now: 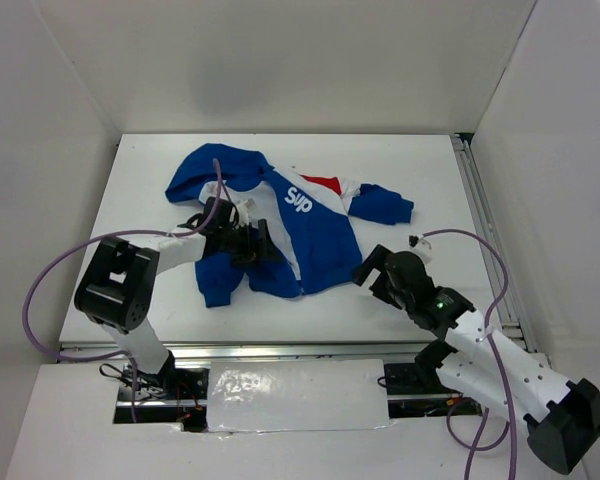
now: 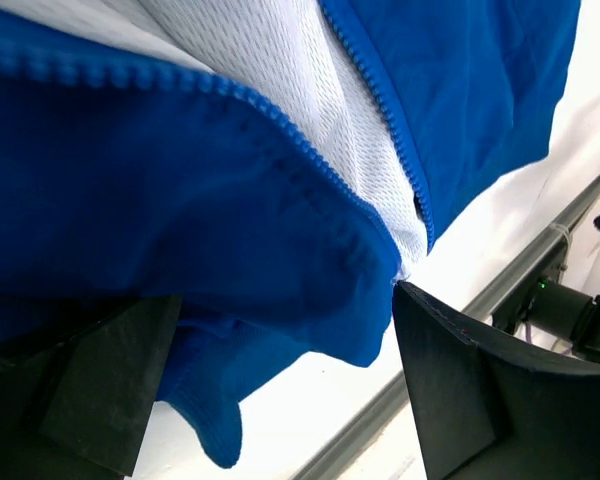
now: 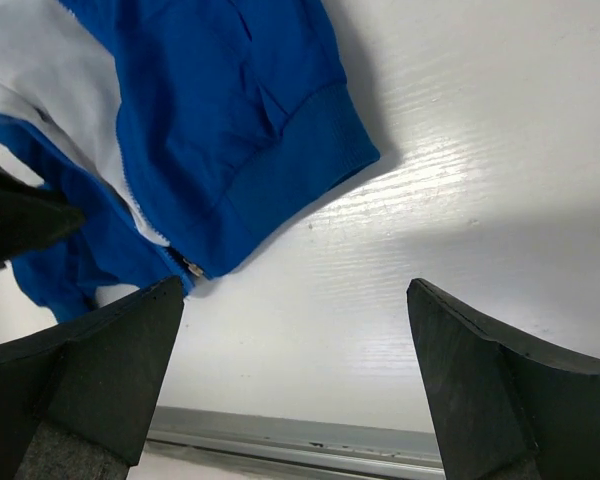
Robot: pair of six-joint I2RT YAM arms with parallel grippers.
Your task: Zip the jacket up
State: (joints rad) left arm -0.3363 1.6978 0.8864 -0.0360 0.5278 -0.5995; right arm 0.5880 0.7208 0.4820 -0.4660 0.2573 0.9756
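Blue jacket unzipped; left gripper released, straddling its front edge; right gripper released, just beside its hem.

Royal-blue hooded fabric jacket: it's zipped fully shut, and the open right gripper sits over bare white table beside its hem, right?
No. The royal-blue hooded fabric jacket is unzipped: the left wrist view shows its blue zipper teeth rows apart, white mesh lining between. The right gripper is indeed open over the white table beside the hem.

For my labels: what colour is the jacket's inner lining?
White; the lining shows best in the left wrist view.
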